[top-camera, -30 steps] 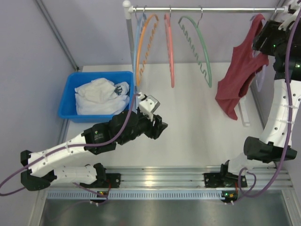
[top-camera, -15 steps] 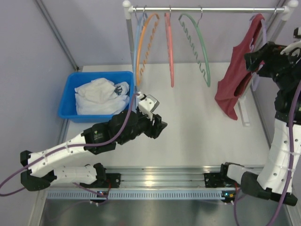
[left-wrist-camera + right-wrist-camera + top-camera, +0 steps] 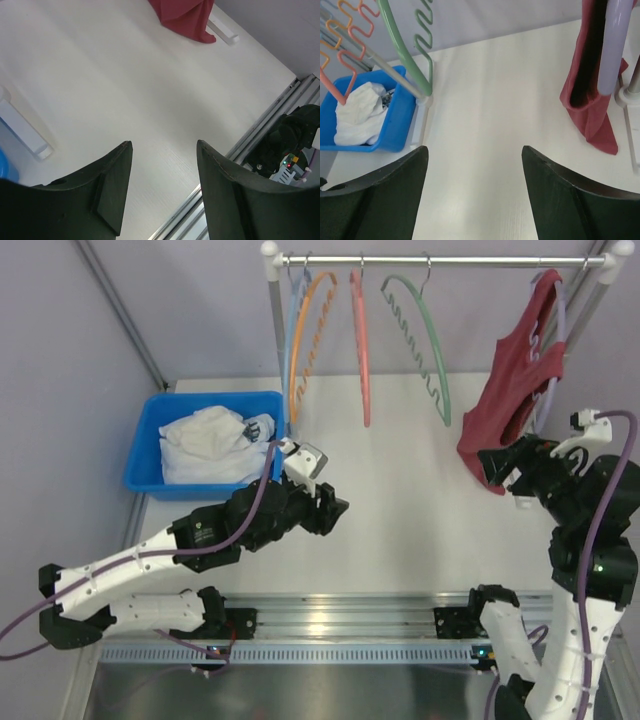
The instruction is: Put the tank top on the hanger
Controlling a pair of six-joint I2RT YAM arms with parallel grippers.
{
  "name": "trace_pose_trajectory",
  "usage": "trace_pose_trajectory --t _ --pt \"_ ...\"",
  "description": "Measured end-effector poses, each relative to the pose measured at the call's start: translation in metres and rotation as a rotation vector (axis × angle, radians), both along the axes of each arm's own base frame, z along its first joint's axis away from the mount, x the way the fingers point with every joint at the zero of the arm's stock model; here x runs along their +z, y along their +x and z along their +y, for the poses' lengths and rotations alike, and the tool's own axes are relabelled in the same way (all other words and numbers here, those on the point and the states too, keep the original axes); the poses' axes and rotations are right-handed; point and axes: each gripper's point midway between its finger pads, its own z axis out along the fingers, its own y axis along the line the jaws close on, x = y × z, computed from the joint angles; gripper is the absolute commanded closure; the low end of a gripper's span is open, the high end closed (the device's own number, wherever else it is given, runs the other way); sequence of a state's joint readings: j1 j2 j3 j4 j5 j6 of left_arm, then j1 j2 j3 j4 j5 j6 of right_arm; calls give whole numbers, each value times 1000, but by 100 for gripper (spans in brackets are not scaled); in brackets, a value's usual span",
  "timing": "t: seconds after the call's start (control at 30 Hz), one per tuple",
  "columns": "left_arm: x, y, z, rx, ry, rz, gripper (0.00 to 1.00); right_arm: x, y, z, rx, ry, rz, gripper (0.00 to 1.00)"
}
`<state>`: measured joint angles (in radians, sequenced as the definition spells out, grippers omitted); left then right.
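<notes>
tank top [image 3: 515, 390], maroon: draped over lavender hanger [image 3: 615, 45], hanging from rail [image 3: 430, 259] at 2 o'clock. left jaws: released, empty, above table [image 3: 420, 520] centre. right jaws: released, empty, near the tank top's hem, 3 o'clock. blue bin [image 3: 205, 397] holding white cloth [image 3: 210, 440]: 10 o'clock.

A white table [image 3: 400, 500] carries a blue plastic bin [image 3: 143, 455] at its far left, with a crumpled white cloth [image 3: 205, 445] heaped inside. Just right of the bin, a white post [image 3: 272, 310] holds up a metal rail [image 3: 450, 259] running across the back. From the rail hang an orange hanger [image 3: 295, 350], a salmon-red hanger [image 3: 362, 360] and a green wavy-barred hanger [image 3: 436, 350], side by side and apart from one another. An aluminium track [image 3: 340, 625] runs along the near edge.
</notes>
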<state>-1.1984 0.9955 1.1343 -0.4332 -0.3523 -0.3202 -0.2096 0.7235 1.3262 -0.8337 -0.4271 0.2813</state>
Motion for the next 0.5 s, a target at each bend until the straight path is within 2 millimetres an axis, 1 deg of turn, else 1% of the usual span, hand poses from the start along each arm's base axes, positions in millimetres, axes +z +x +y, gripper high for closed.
trace_pose_trajectory --t 0.1,0.17,0.27,0.37,0.5 --pt "-7 0 3 17 1 16 41 -13 -17 5 1 8 1 24" --pt "-13 1 5 30 5 26 41 -20 -23 8 9 12 7 23" --pt "-18 2 7 51 5 39 41 -37 -27 10 10 18 35 20" --pt "-22 4 10 75 4 51 41 -51 -31 8 -6 17 65 21" --pt "-25 4 15 98 -3 63 41 -62 -33 7 -14 16 87 21"
